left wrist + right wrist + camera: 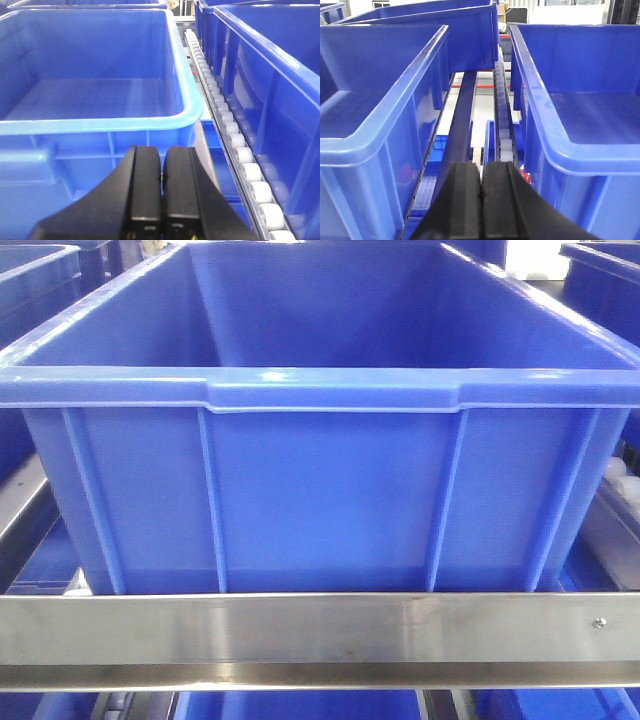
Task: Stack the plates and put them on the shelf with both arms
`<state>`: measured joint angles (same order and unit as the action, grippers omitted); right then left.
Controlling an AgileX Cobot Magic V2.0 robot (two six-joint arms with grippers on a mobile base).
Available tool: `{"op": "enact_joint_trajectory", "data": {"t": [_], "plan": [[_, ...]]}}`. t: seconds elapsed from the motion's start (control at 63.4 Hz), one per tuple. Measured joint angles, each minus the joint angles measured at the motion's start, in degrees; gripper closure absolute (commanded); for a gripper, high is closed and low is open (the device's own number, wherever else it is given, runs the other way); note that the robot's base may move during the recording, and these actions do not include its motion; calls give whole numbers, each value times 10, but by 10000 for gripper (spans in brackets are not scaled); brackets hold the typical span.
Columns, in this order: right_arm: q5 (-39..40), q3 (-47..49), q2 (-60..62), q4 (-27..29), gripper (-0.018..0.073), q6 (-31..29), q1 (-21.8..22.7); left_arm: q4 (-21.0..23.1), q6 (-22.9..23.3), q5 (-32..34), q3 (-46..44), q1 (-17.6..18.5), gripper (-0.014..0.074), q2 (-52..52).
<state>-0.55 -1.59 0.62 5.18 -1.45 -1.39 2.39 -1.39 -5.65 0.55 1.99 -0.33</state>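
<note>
Filling most of the front view, a big blue crate (320, 440) sits on the shelf (300, 628), whose brushed steel front rail runs across the near edge with a small screw (598, 622) toward its right end. More blue crates show at the far left (30, 280) and far right (605, 280) of that view, and blue plastic shows below the rail as well.

At the left wrist, the left gripper (161, 192) has its two black fingers pressed together with only a thin seam between them and nothing held. Beyond it is a blue crate (95, 85), its light-blue rim curving just past the fingertips. To its right a track of small white rollers (235, 145) runs from near to far, with another blue crate (270, 75) beside it on the right.

At the right wrist, the right gripper (481, 197) is likewise closed, fingers touching and holding nothing. It points down the gap between a blue crate on the left (380, 110) and one on the right (580, 110). In that gap lie a dark rail (462, 110) and a line of pale rollers (502, 115) running to the far end, where another crate (450, 30) stands.

No plates appear in any view, so I cannot tell where they are.
</note>
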Motion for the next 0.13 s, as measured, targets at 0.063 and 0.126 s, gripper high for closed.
{"op": "enact_joint_trajectory", "data": {"t": [0.063, 0.126], "plan": [[0, 0, 0, 0, 502, 0, 0, 0, 0, 0, 0, 0, 512, 0], [0, 0, 0, 0, 502, 0, 0, 0, 1, 0, 0, 0, 512, 0]]}}
